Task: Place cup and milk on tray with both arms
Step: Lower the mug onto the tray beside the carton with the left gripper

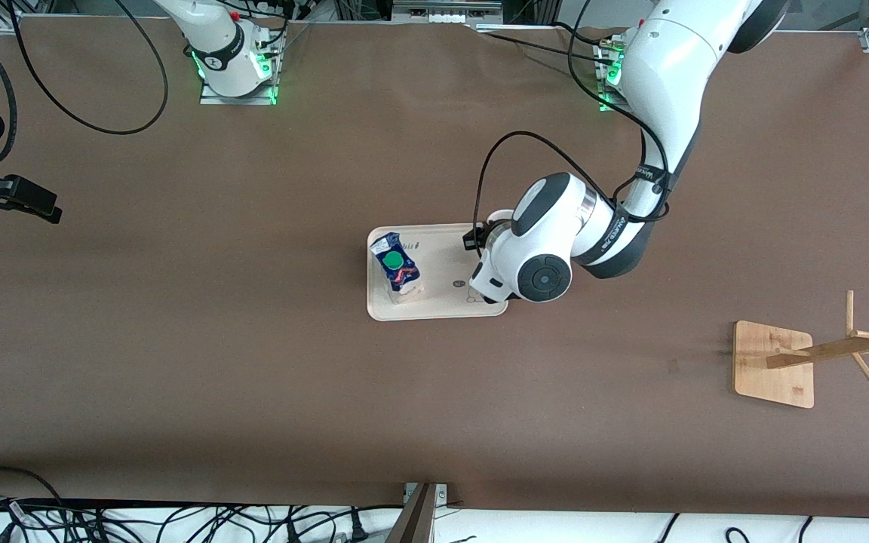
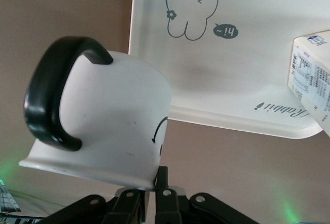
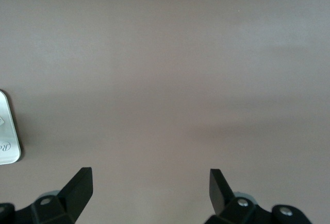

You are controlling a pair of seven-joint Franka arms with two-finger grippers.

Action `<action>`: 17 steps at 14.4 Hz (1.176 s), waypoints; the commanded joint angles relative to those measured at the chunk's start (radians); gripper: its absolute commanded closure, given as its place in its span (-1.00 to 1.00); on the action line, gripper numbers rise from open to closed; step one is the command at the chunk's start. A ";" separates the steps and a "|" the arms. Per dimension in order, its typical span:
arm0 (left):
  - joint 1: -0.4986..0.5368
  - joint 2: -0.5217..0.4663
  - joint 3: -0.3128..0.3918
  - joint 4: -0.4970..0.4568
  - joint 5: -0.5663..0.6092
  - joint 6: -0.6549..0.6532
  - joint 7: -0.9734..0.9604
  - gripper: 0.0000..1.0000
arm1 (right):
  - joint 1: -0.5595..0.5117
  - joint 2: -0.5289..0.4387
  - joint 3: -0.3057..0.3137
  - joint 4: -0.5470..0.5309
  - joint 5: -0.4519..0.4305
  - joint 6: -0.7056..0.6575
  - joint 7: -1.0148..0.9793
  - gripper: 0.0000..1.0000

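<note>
- Left claw (image 2: 161, 190) is pinching the rim of the cup (image 2: 111, 116) tight and holding it in the air, right over the edge of the tray (image 1: 442, 305) at the left arm's end.
- In the left wrist view the cup is tipping, its black handle sticking out away from the tray, and its body is only partly over the tray's rim.
- In the front view the left arm's big white wrist is hiding the cup, so I cannot tell how high the cup is hanging.
- Milk (image 1: 397, 265) is already standing on the tray, green cap up, at the tray's other end, the one toward the right arm.
- Between the milk and the cup the tray is showing a bare patch with a little rabbit drawing (image 2: 193, 7), and that patch is looking like the best spot for the cup.
- I think the cup is needing to go a bit more toward the milk, so that its whole bottom is sitting inside the tray's raised rim and not on it.
- Going too close to the milk could be bumping the carton over.
- Right claw (image 3: 149, 185) is open wide and holding nothing, waiting over the bare table, well apart from the tray on the right arm's end.
- Well away from the tray, past the left arm's end of it and nearer the front camera, a wooden rack (image 1: 774, 364) is standing, out of the way.
</note>
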 commanded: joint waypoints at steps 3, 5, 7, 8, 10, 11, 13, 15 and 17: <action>-0.008 0.064 0.002 0.047 -0.105 0.085 -0.005 1.00 | 0.002 -0.035 0.009 -0.074 0.001 0.040 -0.001 -1.00; -0.014 0.073 0.002 0.038 -0.132 0.137 -0.019 1.00 | 0.002 -0.035 0.009 -0.074 0.001 0.040 -0.003 -1.00; -0.017 0.081 0.002 0.033 -0.133 0.139 -0.016 1.00 | 0.003 -0.027 0.009 -0.067 0.001 0.036 -0.004 -1.00; -0.024 0.091 0.002 0.039 -0.132 0.139 -0.016 1.00 | 0.005 -0.024 0.009 -0.062 0.001 0.031 -0.004 -1.00; -0.024 0.113 0.002 0.048 -0.132 0.150 -0.013 1.00 | 0.005 -0.024 0.009 -0.063 0.001 0.032 -0.003 -1.00; -0.024 0.113 0.001 0.047 -0.133 0.172 -0.016 1.00 | 0.003 -0.023 0.009 -0.062 0.001 0.036 -0.003 -1.00; -0.034 0.116 -0.001 0.036 -0.130 0.179 -0.016 1.00 | 0.003 -0.018 0.009 -0.062 0.001 0.037 -0.003 -1.00; -0.036 0.118 0.001 0.033 -0.129 0.180 -0.005 0.60 | 0.002 -0.017 0.006 -0.062 0.003 0.037 -0.003 -1.00; -0.037 0.107 0.005 0.038 -0.109 0.174 0.001 -1.00 | -0.001 -0.017 0.003 -0.062 0.003 0.037 -0.004 -1.00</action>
